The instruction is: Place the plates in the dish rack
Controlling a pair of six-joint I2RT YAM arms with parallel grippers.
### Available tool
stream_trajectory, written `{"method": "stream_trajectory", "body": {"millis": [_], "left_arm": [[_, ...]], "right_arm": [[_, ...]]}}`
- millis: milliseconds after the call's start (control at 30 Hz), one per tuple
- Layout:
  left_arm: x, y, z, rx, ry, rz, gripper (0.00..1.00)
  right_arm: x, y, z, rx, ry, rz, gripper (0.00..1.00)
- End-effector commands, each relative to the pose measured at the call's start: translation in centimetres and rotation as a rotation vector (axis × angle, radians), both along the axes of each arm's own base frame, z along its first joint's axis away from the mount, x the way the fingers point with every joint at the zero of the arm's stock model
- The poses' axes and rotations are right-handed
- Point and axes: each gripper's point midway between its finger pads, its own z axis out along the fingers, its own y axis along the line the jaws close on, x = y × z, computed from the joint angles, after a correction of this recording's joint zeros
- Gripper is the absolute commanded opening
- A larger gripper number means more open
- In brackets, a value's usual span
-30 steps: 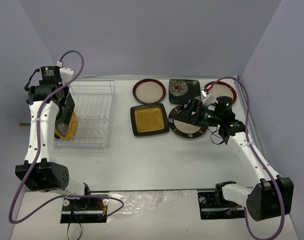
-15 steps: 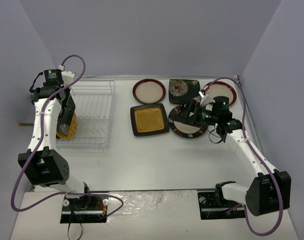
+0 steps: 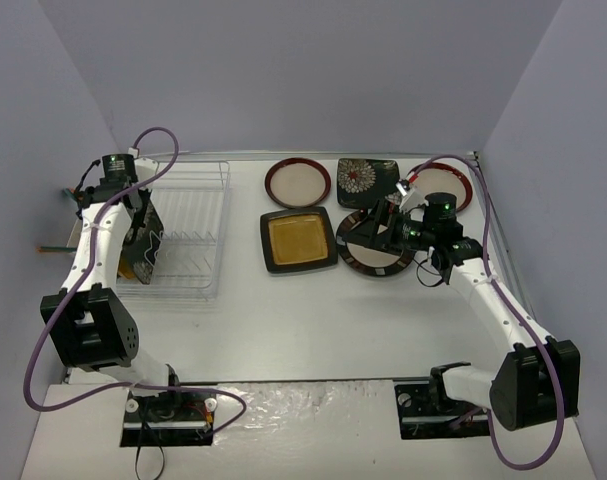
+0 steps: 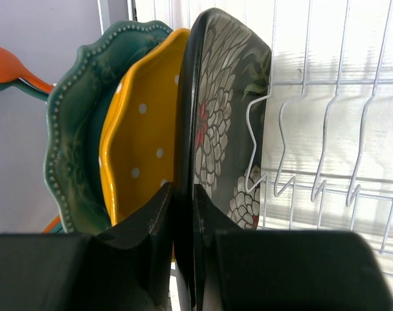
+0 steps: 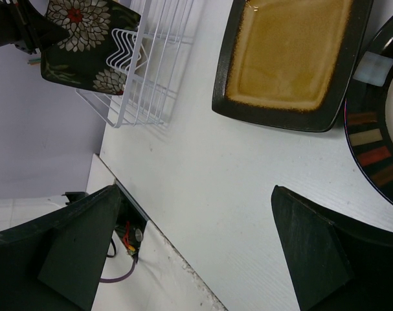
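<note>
My left claw (image 4: 183,194) pinches the square black floral plate (image 4: 225,110) by its rim, upright, apparently to seat it in the white wire dish rack (image 4: 325,149) just beside the yellow dotted plate (image 4: 144,136). My right claw (image 5: 196,233) hangs wide open above the surface (image 5: 202,162).

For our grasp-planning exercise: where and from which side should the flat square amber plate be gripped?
Probably the raised dark rim along the right edge of the square amber plate, approached from the side of the right gripper. It lies flat, so only that upturned rim can be pinched.
</note>
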Motion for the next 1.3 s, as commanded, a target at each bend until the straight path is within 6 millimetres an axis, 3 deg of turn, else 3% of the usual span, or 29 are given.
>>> {"method": "stream_trajectory", "body": {"millis": [0,300,500,633,767,1033,1133,1267], "left_arm": [[2.2,1.2,5.3,0.034,-0.219,0.058,0.00],[1.2,1.0,4.9,0.012,-0.204,0.067,0.20],[0.3,0.8,6.2,0.005,-0.230,0.070,0.46],[-0.2,0.6,7.4,-0.010,-0.263,0.088,0.58],[-0.6,-0.5,9.6,-0.088,-0.340,0.115,0.68],[-2.1,-4.7,13.1,-0.381,-0.498,0.152,0.82],[-3.2,-6.2,13.9,-0.474,-0.543,0.158,0.95],[-4.2,-8.1,14.4,-0.576,-0.565,0.120,0.97]], "right_arm": [[0.5,-0.3,1.9,0.009,-0.088,-0.008,1.00],[1.0,-1.3,2.0,-0.004,-0.087,-0.063,1.00],[1.5,-2.5,1.3,-0.047,-0.071,-0.130,1.00],[2.2,-3.9,0.8,-0.088,-0.061,-0.196,1.00],[2.8,-6.2,-0.7,-0.163,-0.025,-0.286,1.00],[2.9,-12.6,-6.3,-0.273,0.169,-0.560,1.00],[3.0,-13.6,-8.1,-0.293,0.230,-0.608,0.99],[3.3,-13.7,-10.0,-0.271,0.301,-0.633,0.97]]}}
